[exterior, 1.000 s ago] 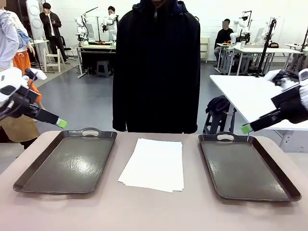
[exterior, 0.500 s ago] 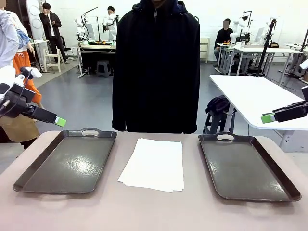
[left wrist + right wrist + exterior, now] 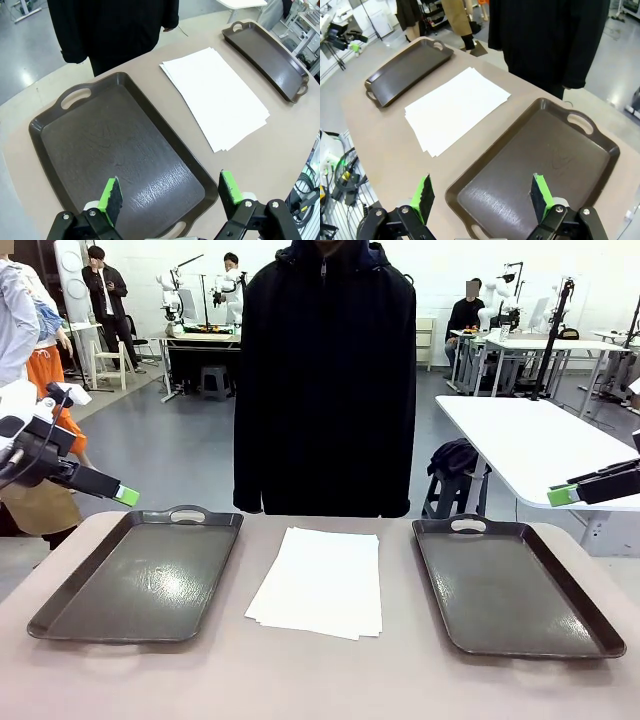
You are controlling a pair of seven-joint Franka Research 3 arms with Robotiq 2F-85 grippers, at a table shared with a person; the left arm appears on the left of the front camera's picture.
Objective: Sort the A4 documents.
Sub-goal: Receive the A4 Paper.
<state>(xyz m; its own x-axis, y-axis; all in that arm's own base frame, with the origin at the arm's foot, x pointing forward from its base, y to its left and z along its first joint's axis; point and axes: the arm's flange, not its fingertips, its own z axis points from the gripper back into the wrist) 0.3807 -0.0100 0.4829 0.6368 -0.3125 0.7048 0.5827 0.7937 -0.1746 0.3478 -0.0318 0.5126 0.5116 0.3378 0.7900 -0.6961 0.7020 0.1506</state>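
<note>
A loose stack of A4 documents lies in the middle of the table, plain white sheets slightly fanned; the same A4 documents show in both wrist views. A dark tray sits left of the stack and another dark tray right of it, both bare. My left gripper hangs open high above the left tray; in the front view my left gripper is at the far left. My right gripper hangs open above the right tray; its green tip is at the right edge.
A person in a black coat stands at the table's far edge, directly behind the papers. A white table and a stool stand beyond the right tray. Bare beige tabletop lies in front of the trays.
My right gripper has pulled back to the right and slightly up, nearly out of the front view. My left gripper has stayed almost still. Papers and trays have not moved.
</note>
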